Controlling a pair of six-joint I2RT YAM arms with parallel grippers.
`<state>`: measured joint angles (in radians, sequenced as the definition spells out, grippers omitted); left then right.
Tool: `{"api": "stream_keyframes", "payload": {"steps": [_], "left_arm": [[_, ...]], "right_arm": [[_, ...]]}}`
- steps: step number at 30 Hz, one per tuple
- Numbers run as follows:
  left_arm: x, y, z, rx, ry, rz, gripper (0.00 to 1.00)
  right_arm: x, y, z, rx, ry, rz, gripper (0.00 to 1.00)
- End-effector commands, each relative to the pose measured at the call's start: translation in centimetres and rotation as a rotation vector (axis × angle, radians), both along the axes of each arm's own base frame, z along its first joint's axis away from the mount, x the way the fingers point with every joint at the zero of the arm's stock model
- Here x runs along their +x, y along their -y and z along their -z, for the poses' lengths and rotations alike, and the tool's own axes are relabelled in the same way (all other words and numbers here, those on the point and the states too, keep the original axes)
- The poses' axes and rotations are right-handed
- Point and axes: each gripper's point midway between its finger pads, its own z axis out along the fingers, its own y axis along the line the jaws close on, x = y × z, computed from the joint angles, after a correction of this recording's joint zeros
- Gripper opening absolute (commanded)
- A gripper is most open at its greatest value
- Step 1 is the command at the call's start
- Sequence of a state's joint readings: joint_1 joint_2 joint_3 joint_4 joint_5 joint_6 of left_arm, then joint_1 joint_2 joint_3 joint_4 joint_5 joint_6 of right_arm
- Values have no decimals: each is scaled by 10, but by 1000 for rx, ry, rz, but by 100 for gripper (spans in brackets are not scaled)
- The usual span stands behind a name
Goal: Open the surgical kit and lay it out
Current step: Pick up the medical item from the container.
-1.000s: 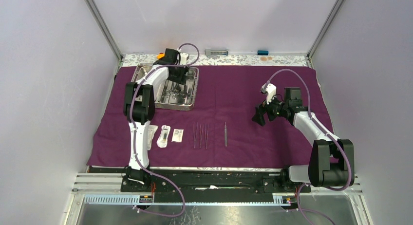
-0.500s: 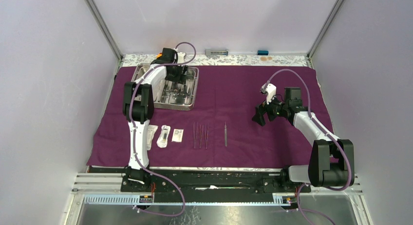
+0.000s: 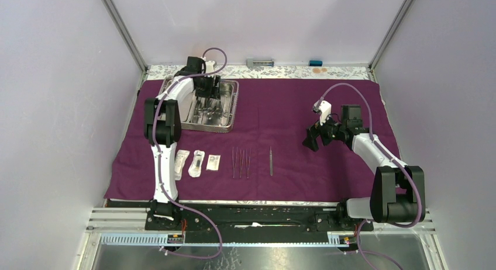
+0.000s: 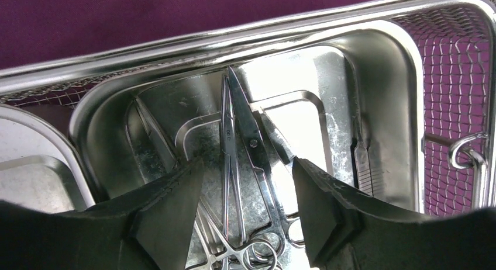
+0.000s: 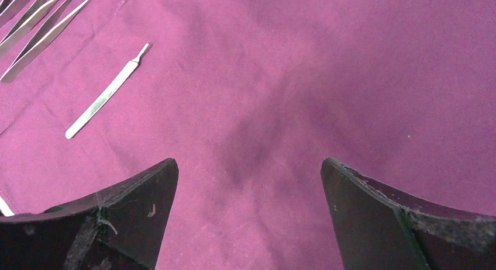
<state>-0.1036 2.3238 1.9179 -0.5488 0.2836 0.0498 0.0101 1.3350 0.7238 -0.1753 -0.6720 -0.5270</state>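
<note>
The dark purple cloth [image 3: 304, 100] lies spread over the table. The steel tray [image 3: 231, 109] sits at its back left. My left gripper [image 3: 207, 87] hangs over the tray, open. In the left wrist view its fingers [image 4: 248, 165] straddle ring-handled forceps [image 4: 230, 159] and scissors [image 4: 252, 142] lying in the tray compartment [image 4: 380, 106], touching neither. Laid out on the cloth near the front are three sealed packets [image 3: 197, 163], tweezers [image 3: 240, 163] and a thin steel handle [image 3: 271, 161]. My right gripper [image 3: 313, 140] hovers open over bare cloth [image 5: 281, 77], with nothing between its fingers [image 5: 248, 165].
Another flat steel handle [image 4: 362, 162] lies at the tray's right wall, and a wire mesh basket [image 4: 459, 71] surrounds the tray. A small grey item [image 3: 260, 62] and a blue one [image 3: 316, 62] rest at the table's back edge. Metal frame posts rise at both back corners.
My left gripper has shifted back and to the left over the tray and its jaws have widened slightly. The right arm has not moved.
</note>
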Motion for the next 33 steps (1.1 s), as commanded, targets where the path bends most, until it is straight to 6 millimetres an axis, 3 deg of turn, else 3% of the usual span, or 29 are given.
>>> {"api": "stream_keyframes", "payload": {"steps": [1, 13, 26, 33], "left_arm": [[8, -2, -22, -38, 40, 0, 63], [5, -15, -15, 21, 35, 12, 42], [-7, -26, 22, 158, -48, 50, 42], [-11, -22, 36, 180, -73, 67, 36]], "right_arm": [[0, 0, 1, 2, -1, -15, 99], [-1, 1, 4, -6, -8, -17, 99], [-1, 0, 4, -5, -8, -18, 99], [-1, 1, 2, -5, -2, -17, 99]]}}
